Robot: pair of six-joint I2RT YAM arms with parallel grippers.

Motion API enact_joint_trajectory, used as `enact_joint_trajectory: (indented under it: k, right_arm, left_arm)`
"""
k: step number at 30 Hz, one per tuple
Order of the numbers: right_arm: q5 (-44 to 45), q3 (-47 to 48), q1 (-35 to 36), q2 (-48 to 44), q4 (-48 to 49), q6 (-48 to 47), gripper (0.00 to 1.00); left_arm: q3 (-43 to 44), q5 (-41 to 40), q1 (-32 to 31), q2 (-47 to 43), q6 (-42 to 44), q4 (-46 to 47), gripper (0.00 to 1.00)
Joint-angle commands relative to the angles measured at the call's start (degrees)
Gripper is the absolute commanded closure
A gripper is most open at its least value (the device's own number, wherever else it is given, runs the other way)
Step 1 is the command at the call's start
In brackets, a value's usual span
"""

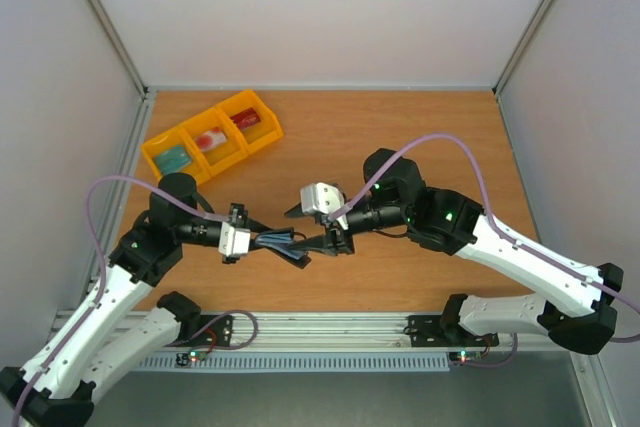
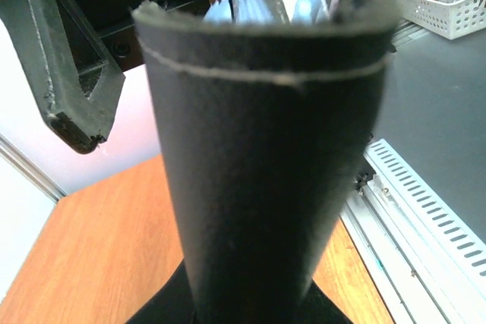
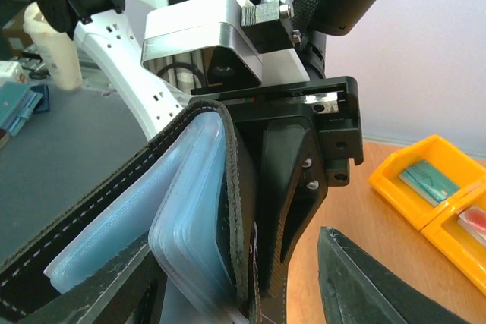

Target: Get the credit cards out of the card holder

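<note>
Card holder point(image 1: 283, 245) runs left-to-right, one end clamped in left fingers point(image 1: 262, 240), opened end facing the spread-apart right fingers point(image 1: 297, 212).

Close-up of the card holder point(image 3: 99, 195): black with pale stitching, splayed open so the pale blue sleeves point(image 3: 190, 210) inside are showing. The left gripper point(image 3: 258, 218) has it pinched, with one black finger point(image 3: 292, 180) flat against the outer flap. Off to the right, yellow bins point(image 3: 391, 181) sit on the wooden table point(image 3: 361, 206).
</note>
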Motion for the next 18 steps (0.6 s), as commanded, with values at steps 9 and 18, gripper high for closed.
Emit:
enact_joint_trajectory:
  k: [9, 18]
  right_arm:
    - [1.5, 0.6, 0.2, 1.6, 3.5, 2.2, 0.94]
    - [34.2, 0.2, 0.1, -3.8, -2.5, 5.8, 0.99]
  left_arm:
    - [-0.1, 0.1, 0.0, 0.5, -12.5, 12.0, 1.00]
    - [-2.3, -10.2, 0.0, -0.9, -19.6, 13.1, 0.01]
